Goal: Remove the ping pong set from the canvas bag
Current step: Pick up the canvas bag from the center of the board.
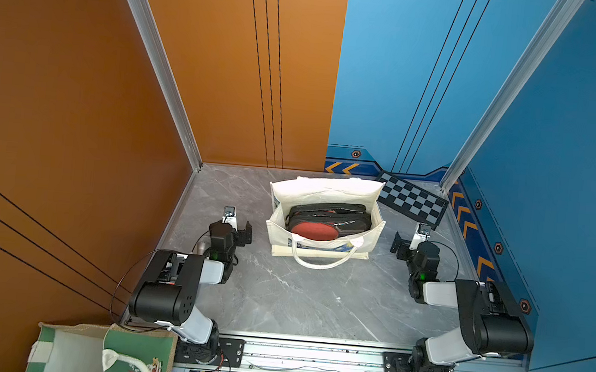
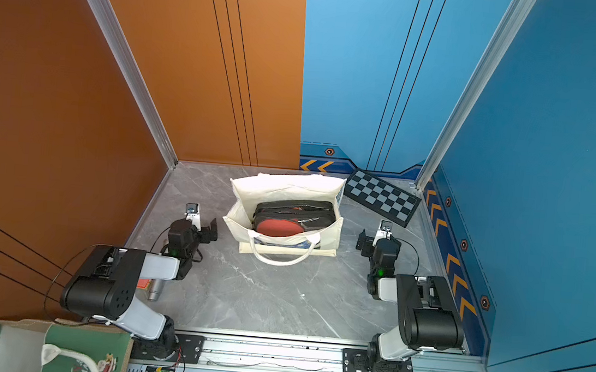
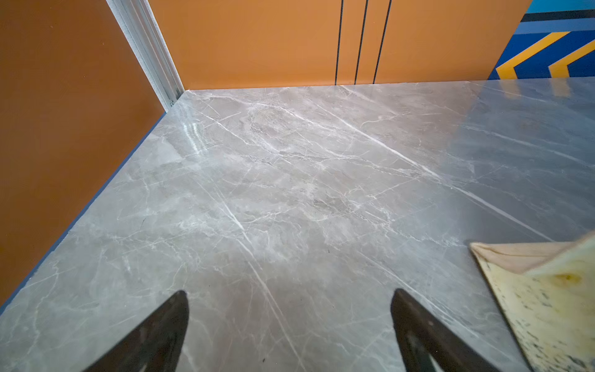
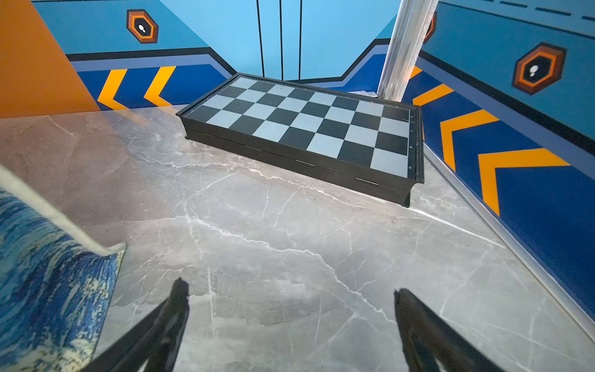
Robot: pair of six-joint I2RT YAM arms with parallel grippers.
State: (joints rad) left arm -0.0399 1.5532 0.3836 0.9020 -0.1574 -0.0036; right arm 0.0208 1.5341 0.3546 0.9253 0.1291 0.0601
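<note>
Inside the canvas bag (image 1: 325,192) (top views only) lies the ping-pong set (image 1: 328,219).

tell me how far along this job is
Done: nothing; the ping pong set lies inside the canvas bag. In hand: nothing; left gripper and right gripper are open and empty, flanking the bag. Left: reach in, grip the set, lift it out.
</note>
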